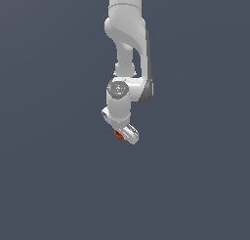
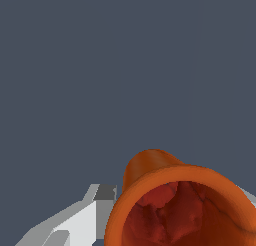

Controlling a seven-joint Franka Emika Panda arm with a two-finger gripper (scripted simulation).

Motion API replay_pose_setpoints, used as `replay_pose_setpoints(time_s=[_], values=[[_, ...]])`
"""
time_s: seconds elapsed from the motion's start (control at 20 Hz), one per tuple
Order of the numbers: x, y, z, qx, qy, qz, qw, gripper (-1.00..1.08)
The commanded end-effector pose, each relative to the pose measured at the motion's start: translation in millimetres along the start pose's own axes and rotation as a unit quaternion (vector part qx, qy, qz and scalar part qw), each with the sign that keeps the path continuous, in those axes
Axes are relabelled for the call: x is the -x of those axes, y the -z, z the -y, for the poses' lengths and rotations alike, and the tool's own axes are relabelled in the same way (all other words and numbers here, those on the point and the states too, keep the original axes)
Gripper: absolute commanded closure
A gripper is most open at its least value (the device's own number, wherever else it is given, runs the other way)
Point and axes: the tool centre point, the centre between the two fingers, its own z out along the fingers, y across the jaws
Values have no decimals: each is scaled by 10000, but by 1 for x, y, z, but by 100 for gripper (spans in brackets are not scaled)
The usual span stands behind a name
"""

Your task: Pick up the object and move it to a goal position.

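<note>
Pick-up apparently done: orange-red object point(image 1: 118, 134) sits at gripper point(image 1: 125, 134) tip, jaws seemingly closed on it. In wrist view, fills lower frame beside one finger point(image 2: 80, 220). Transfer still outstanding; no goal marker visible.

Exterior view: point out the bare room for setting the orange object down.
Bare grey surface lies on every side of the arm, widest toward the view's lower edge. The only crowded spot is at the hand, where the orange object sits.

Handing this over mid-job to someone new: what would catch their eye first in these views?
The white arm hangs down the middle of a bare grey-blue scene. At its tip, the gripper has a tiny orange-red object tucked against it. Up close in the wrist view, that object looks like a flared orange cup.
</note>
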Motion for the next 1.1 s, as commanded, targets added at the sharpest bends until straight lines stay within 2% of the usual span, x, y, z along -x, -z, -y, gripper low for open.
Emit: replay_pose_setpoints(time_s=[0.0, 0.55, 1.05], values=[[-15, 5, 7, -3, 0, -4, 10000, 108], [-75, 21, 37, -3, 0, -4, 10000, 108], [-118, 32, 58, 0, 0, -2, 10000, 108]])
